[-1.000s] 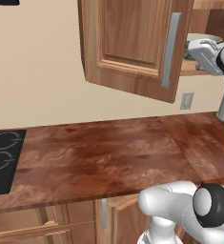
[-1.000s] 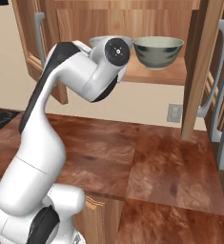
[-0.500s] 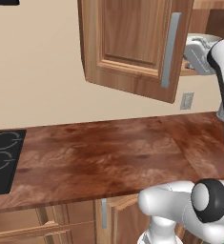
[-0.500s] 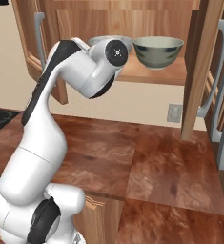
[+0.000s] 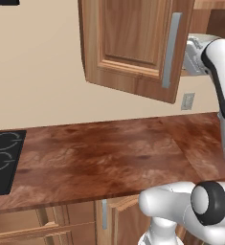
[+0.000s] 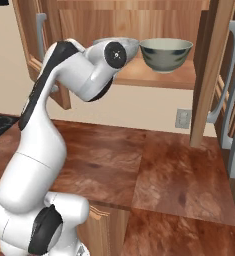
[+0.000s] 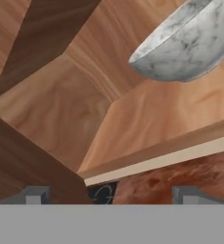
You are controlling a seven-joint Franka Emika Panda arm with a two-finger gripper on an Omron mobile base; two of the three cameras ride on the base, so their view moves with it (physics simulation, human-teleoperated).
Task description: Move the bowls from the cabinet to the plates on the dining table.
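The cabinet (image 6: 139, 20) hangs on the wall with its door (image 5: 133, 43) swung open. On its shelf (image 6: 159, 77) stand two bowls. The grey-green bowl (image 6: 165, 54) is on the right. The pale speckled bowl (image 6: 126, 44) is on the left, partly hidden behind my wrist. In the hand view the pale bowl (image 7: 187, 43) sits up and to the right, a short way beyond the shelf's front edge (image 7: 156, 157). My gripper (image 7: 111, 195) is open just in front of that edge, with nothing between its fingertips (image 7: 37, 194). The plates and the dining table are out of view.
Below the cabinet runs a reddish-brown wooden counter (image 5: 109, 158) with a black stovetop (image 5: 1, 158) at its left end. A wall outlet (image 5: 187, 100) sits under the shelf. The open door (image 6: 209, 75) and tall cupboard handles (image 6: 234, 100) stand to the right of the arm.
The hand has edged a little closer to the cabinet shelf. The jaws stay open and the bowls have not moved.
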